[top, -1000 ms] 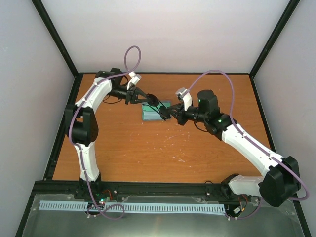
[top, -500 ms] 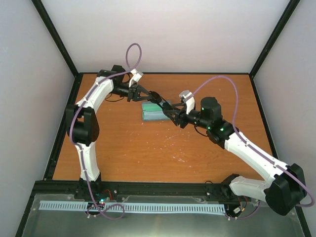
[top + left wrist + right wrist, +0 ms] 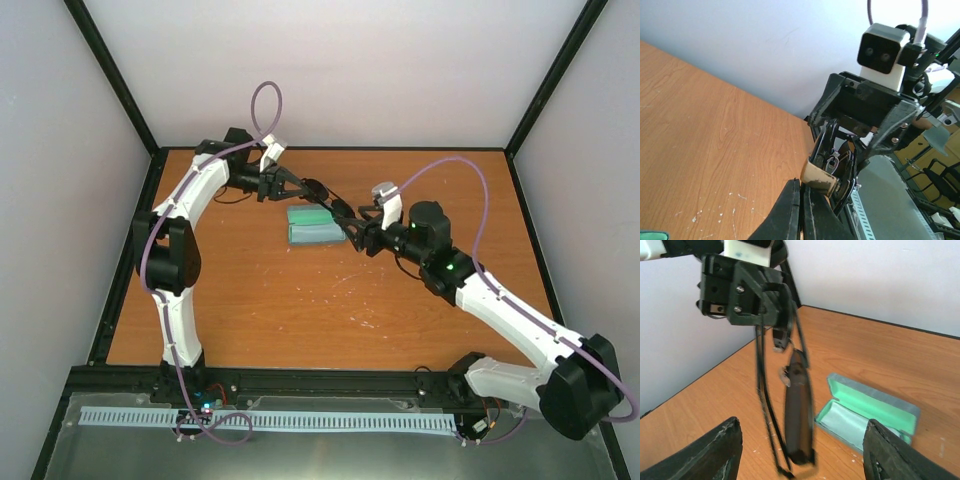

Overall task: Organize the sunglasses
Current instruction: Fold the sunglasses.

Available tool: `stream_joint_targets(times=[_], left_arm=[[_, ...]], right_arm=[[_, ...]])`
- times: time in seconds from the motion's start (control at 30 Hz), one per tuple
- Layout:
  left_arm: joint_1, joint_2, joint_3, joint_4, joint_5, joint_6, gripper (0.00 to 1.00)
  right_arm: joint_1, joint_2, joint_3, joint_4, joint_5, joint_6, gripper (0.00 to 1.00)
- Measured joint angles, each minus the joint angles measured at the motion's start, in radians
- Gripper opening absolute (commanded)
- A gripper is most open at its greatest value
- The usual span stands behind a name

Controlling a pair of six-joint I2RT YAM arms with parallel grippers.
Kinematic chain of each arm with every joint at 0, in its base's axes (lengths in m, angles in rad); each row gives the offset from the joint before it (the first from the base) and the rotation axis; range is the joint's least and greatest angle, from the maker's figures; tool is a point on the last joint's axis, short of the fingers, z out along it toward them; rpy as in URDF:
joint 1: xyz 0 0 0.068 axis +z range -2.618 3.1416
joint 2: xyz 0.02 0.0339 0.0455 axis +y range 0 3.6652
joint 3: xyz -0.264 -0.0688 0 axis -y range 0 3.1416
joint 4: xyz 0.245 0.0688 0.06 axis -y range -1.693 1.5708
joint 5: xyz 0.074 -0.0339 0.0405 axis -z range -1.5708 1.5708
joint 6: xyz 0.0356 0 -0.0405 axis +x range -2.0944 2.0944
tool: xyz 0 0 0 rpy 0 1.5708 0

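Sunglasses [image 3: 318, 190] from above: held off wooden table [image 3: 250, 300], well inside its edges, pinched by left gripper [image 3: 297, 185]. Right wrist: right gripper [image 3: 801, 422] spread wide, thin black sunglasses [image 3: 797, 410] dangling between; open green-lined case [image 3: 875, 402] beside.

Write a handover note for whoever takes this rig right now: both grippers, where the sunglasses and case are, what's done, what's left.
Left gripper: shut on the sunglasses, which hang from it by one end of the frame, clear of the table.
Right gripper: open, one finger on each side of the hanging sunglasses, not gripping them.
Case: open on the table with its green lining showing and a pale cloth lying inside.
Done: the sunglasses are off the table and the case is open.
Left: probably lay the sunglasses in the case and close it.
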Motion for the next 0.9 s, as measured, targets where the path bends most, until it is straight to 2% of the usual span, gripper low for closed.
stream_joint_targets(times=[0.3, 0.5, 0.77, 0.9], left_arm=[[0.002, 0.0, 0.005, -0.003, 0.037, 0.0, 0.01], [0.003, 0.0, 0.005, -0.006, 0.044, 0.0, 0.01], [0.004, 0.0, 0.005, -0.007, 0.047, -0.001, 0.01], [0.004, 0.0, 0.005, -0.007, 0.048, -0.001, 0.01]], right_arm=[[-0.073, -0.171, -0.219, 0.154, 0.048, 0.156, 0.6], [-0.079, -0.152, -0.323, 0.322, -0.035, 0.266, 0.56], [-0.081, -0.08, -0.336, 0.481, -0.149, 0.333, 0.53], [-0.082, -0.055, -0.336, 0.537, -0.176, 0.352, 0.47]])
